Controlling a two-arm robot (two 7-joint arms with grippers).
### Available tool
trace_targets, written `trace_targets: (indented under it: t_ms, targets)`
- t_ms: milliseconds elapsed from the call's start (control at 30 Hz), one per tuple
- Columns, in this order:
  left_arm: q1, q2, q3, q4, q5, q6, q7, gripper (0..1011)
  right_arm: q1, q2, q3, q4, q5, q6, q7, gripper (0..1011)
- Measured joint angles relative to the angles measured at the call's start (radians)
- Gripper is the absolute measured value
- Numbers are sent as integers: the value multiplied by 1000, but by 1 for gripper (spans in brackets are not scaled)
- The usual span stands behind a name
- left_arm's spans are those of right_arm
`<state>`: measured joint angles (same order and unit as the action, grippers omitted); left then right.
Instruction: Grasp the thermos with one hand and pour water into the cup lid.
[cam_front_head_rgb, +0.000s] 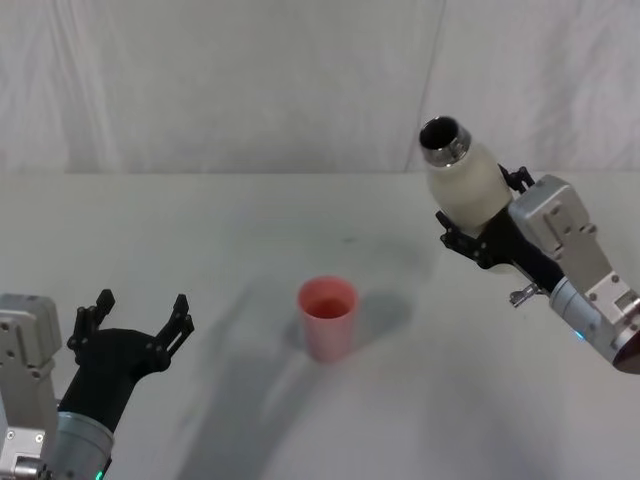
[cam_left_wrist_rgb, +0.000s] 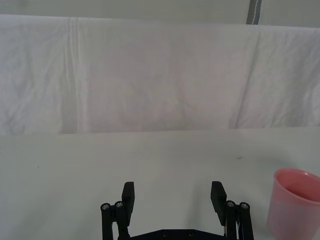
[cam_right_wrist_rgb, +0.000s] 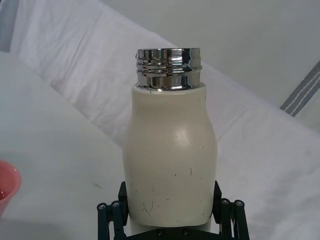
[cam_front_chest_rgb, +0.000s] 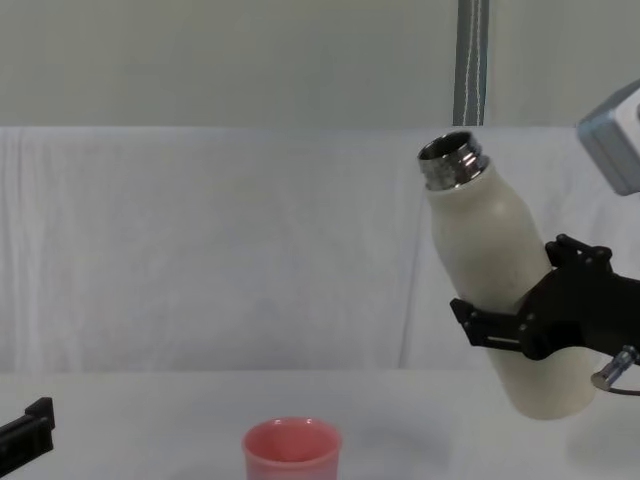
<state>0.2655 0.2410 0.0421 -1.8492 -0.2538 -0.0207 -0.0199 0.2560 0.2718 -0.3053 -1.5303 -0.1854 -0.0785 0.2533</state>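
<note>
My right gripper (cam_front_head_rgb: 478, 232) is shut on the cream-white thermos (cam_front_head_rgb: 468, 185), holding it in the air at the right, above the table. The thermos (cam_front_chest_rgb: 500, 280) tilts leftward, its open steel neck (cam_front_chest_rgb: 452, 160) pointing up and toward the cup lid. In the right wrist view the thermos (cam_right_wrist_rgb: 170, 155) stands between the black fingers (cam_right_wrist_rgb: 111, 216). The salmon-pink cup lid (cam_front_head_rgb: 327, 317) stands upright at the table's middle, left of and below the thermos; the chest view has the cup lid (cam_front_chest_rgb: 291, 450) at its bottom edge, and the left wrist view has the cup lid (cam_left_wrist_rgb: 295, 202) too. My left gripper (cam_front_head_rgb: 138, 318) rests open at the lower left, holding nothing.
The table (cam_front_head_rgb: 230, 250) is covered in white cloth, and a white draped backdrop (cam_front_head_rgb: 250, 80) rises behind it. A grey pole (cam_front_chest_rgb: 470, 60) stands behind the backdrop. Bare cloth lies between the left gripper and the cup lid.
</note>
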Motion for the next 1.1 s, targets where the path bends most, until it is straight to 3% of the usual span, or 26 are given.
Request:
trace_targets:
  t_ms: [267,1100]
  targets:
    - [0,0,0,0,0,0,0,1001,-5,-1,13,-10,34,1,1,950]
    - [0,0,0,0,0,0,0,1001,-65,-26,93,-28,219,21,9,950]
